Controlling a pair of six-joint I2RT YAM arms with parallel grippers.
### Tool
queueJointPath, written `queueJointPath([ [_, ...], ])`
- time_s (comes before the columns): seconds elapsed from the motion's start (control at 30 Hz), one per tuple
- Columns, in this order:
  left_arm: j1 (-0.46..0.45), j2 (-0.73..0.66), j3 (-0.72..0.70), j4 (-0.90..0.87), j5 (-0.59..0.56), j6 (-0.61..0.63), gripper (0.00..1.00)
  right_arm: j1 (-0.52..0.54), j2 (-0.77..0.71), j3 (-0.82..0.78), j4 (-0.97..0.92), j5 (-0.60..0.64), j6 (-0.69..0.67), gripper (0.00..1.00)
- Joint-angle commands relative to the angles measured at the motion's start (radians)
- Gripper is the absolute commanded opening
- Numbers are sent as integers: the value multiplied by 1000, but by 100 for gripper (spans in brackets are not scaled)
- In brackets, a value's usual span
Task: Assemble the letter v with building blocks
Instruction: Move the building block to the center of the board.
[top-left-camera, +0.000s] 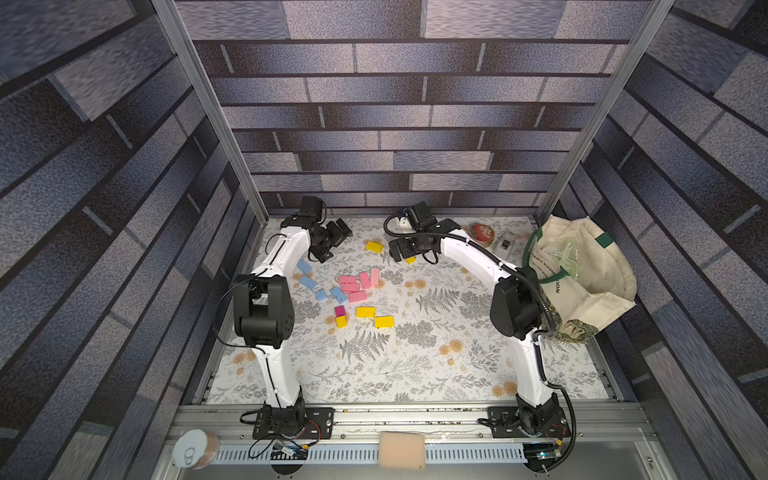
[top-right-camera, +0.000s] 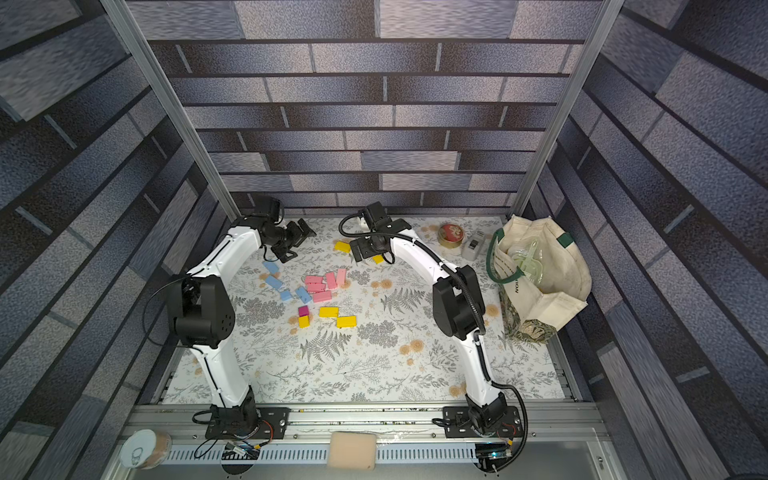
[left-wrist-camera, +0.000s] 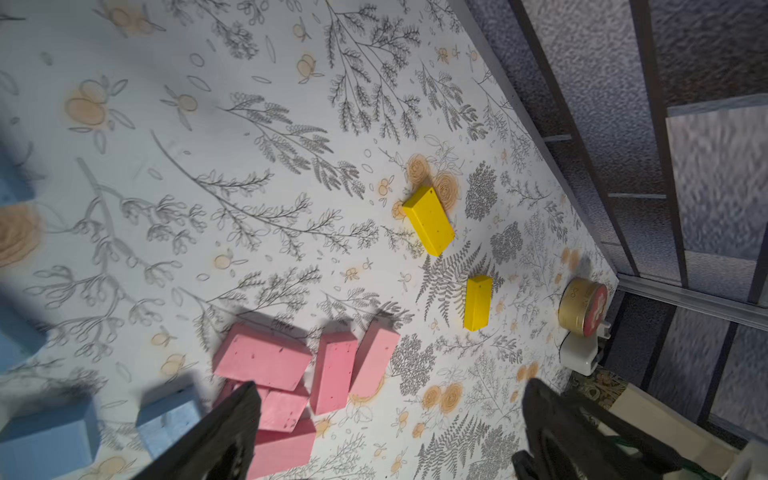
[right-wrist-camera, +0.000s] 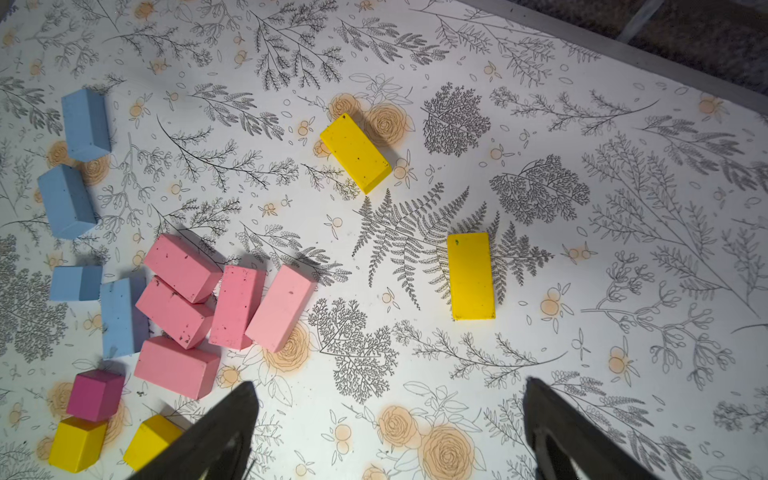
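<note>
Right pincer (right-wrist-camera: 390, 384): jaws spread wide with nothing between them; it hangs above the floral surface (top-left-camera: 415, 365).
Nearest yellow brick (right-wrist-camera: 471, 276): lies flat on the surface just beyond the right pincer's fingertips, roughly in line with the gap between them. It touches neither finger. In both top views it is half hidden under that pincer.
Second yellow brick (right-wrist-camera: 355, 153): lies flat, near the right pincer on the robot's left of it and clear of the fingers.
Left pincer (left-wrist-camera: 389, 385): jaws wide and empty. It is well apart from the right pincer, to the robot's left, with the second yellow brick lying between the two.
Pink bricks (right-wrist-camera: 232, 307): five in a tight bunch, touching one another. They sit to the robot's left of the right pincer and nearer the arm bases.
Blue bricks (top-left-camera: 309, 282): four, loosely scattered, farther from the right pincer than the pink bunch, on the same side.
Magenta cube (right-wrist-camera: 95, 395): touches a small yellow block (right-wrist-camera: 77, 444), well apart from the right pincer and past the pink bunch.
Other yellow bricks (top-left-camera: 365, 311): two, flat, just beside the cube and equally far from the right pincer.
Tin (top-left-camera: 482, 232): on the robot's right of the right pincer, well apart.
</note>
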Motion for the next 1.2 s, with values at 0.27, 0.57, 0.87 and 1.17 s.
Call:
queueJointPath([
  [0.27, -84, 544, 806, -291, -34, -57, 100, -43, -232, -270, 78, 46, 63, 100],
  [0.57, -109, 791, 1029, -99, 82, -98, 100, -79, -343, -431, 129, 30, 90, 100],
  [0.87, -143, 832, 1029, -79, 142, -29, 98, -101, -382, -505, 131, 41, 83, 100],
  [1.17, -183, 766, 987, -331, -40, 159, 89, -104, -393, -517, 137, 44, 88, 100],
])
